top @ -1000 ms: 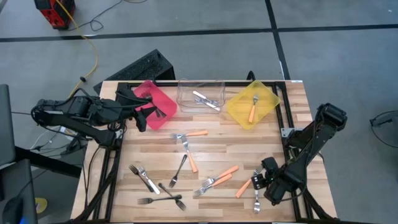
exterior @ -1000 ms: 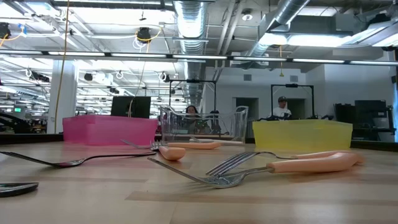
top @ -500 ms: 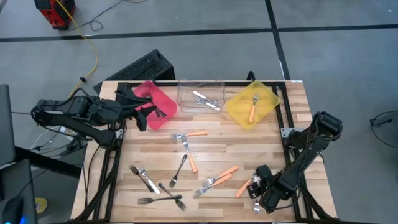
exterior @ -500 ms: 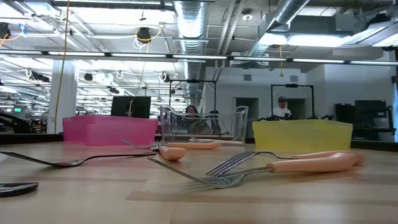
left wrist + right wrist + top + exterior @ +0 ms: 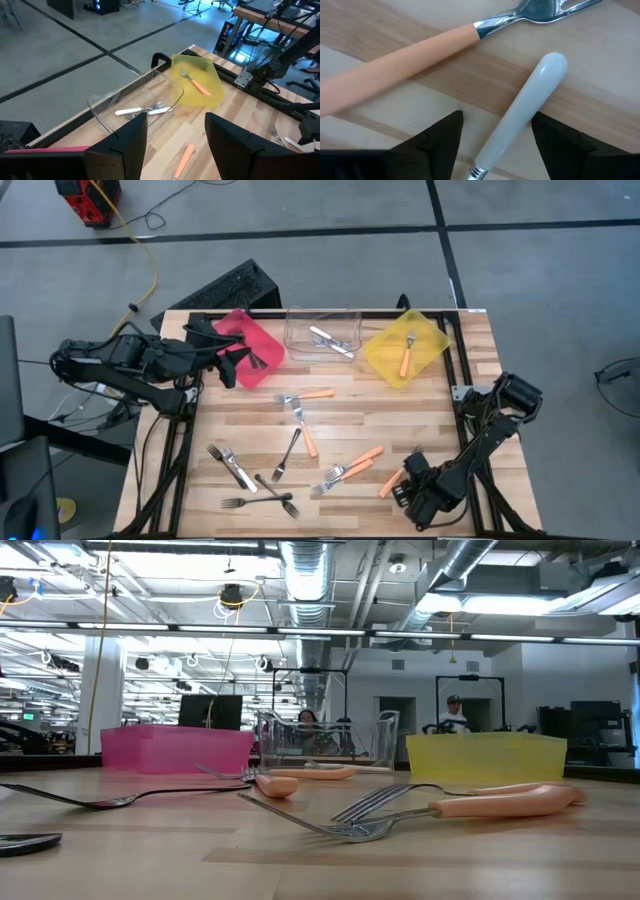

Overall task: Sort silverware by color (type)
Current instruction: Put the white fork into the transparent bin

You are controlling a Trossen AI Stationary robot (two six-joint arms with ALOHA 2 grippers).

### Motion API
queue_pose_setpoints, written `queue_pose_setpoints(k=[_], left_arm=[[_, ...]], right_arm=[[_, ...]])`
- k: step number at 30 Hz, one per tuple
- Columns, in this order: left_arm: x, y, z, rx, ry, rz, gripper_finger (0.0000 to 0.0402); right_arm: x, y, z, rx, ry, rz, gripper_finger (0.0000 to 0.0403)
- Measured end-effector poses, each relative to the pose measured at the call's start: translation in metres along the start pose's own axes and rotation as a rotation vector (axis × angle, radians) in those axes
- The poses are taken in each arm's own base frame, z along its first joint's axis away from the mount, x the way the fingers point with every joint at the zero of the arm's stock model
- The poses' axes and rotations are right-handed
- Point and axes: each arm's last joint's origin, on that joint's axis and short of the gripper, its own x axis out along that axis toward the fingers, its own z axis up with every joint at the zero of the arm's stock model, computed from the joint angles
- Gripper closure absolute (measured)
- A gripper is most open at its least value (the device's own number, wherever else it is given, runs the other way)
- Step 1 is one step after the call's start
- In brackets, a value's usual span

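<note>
Forks are lying scattered across the table (image 5: 340, 415), an orange-handled fork (image 5: 420, 47) crowding the white-handled fork (image 5: 520, 107) that the right gripper (image 5: 497, 145) is straddling with spread fingers. Left gripper (image 5: 175, 142) is hovering spread beside the pink bin (image 5: 250, 345).

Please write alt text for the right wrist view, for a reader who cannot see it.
The open right gripper hovers close above a white-handled utensil lying on the wooden table, its handle between the two dark fingers. An orange-handled fork lies just beyond it.
</note>
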Motion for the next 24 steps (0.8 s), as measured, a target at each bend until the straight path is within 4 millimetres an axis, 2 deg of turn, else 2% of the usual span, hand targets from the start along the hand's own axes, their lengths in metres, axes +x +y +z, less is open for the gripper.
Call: queue_pose_setpoints(k=[6,14,24], left_arm=[[0.0000,0.0001,-0.0001,0.005,0.000,0.002,0.0220],[0.0000,0.0005,-0.0008,0.011,0.007,0.004,0.0220],[0.0000,0.0009,-0.0014,0.016,0.012,0.008,0.0220]], right_arm=[[-0.0030,0.0026,0.0008,0.036,0.015,0.007,0.0190],[-0.0030,0.0031,0.0023,0.064,0.027,-0.003,0.0326],[-0.0027,0.0038,0.0064,-0.028,0.020,-0.015,0.0330]])
